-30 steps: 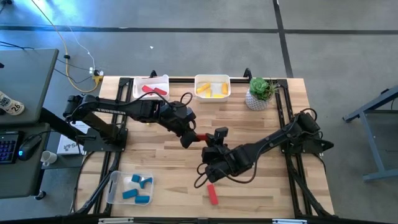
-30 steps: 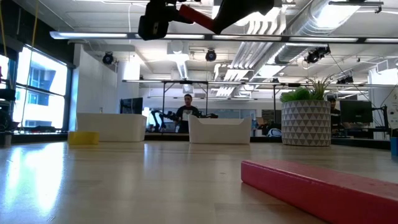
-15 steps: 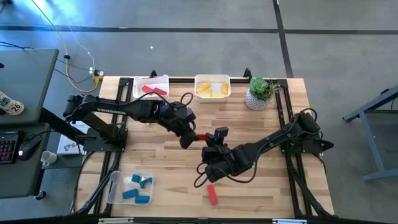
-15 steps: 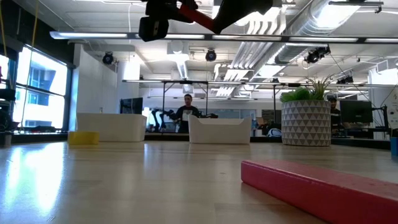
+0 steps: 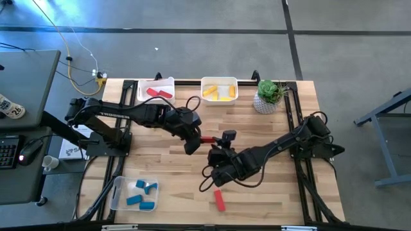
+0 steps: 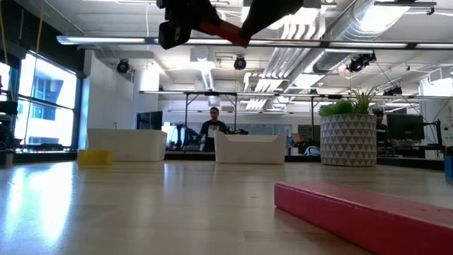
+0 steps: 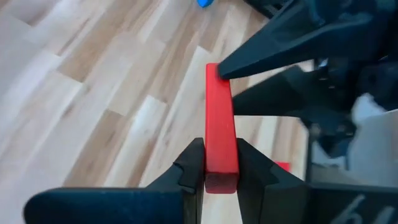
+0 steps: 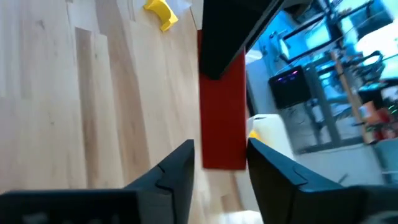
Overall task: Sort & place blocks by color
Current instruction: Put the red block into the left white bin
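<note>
A red bar block [image 5: 207, 139] hangs above the middle of the table between my two grippers. My left gripper [image 5: 194, 139] is shut on its left end. My right gripper [image 5: 217, 146] stands open, its fingers on either side of the bar's other end [image 8: 222, 134]. In the low view the bar [image 6: 223, 32] shows at the top, high over the table. A second red bar [image 5: 219, 199] lies flat near the front edge. My left gripper pinches the red bar's end [image 7: 221, 167] between its two fingers, on the bar's two long sides. The fingers come from the table's left, slanting down, and lie along the bar. The bar juts out ahead of them, lifted clear of the table. My right gripper has the bar's other end between its fingers [image 8: 180, 168], with a thin gap on one side; whether the other finger touches it I cannot tell.
At the far edge stand a white bin [image 5: 156, 90] with red blocks, a white bin [image 5: 219, 90] with yellow blocks and a potted plant [image 5: 270, 95]. A clear bin [image 5: 137, 194] with blue blocks sits front left. A yellow block [image 6: 95, 156] lies far left.
My left gripper has rolled a little and taken hold of the bar's left end. The bar has turned from a steeper slant to lie flatter between the two grippers. Both hands have stayed where they were.
</note>
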